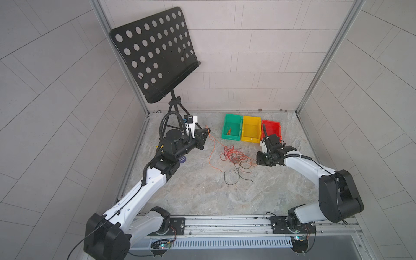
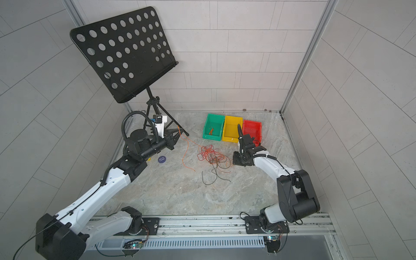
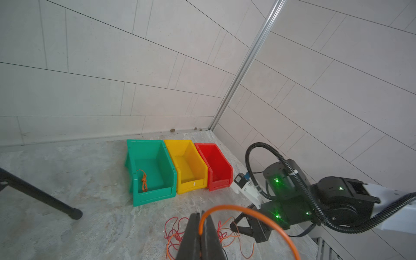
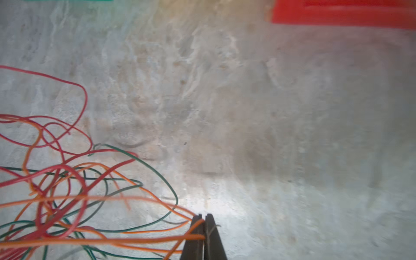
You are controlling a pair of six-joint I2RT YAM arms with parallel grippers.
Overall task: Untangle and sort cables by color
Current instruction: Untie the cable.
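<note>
A tangle of red, orange and dark green cables lies mid-table. My left gripper is raised left of the tangle and shut on an orange cable. That cable hangs down in a long strand to the table. My right gripper is down at the tangle's right edge, shut on orange cable strands that run back into the pile. Red and dark loops lie beside it.
Green, yellow and red bins stand in a row at the back. The green bin holds a knotted orange cable. A black music stand with tripod legs stands back left, close behind my left arm.
</note>
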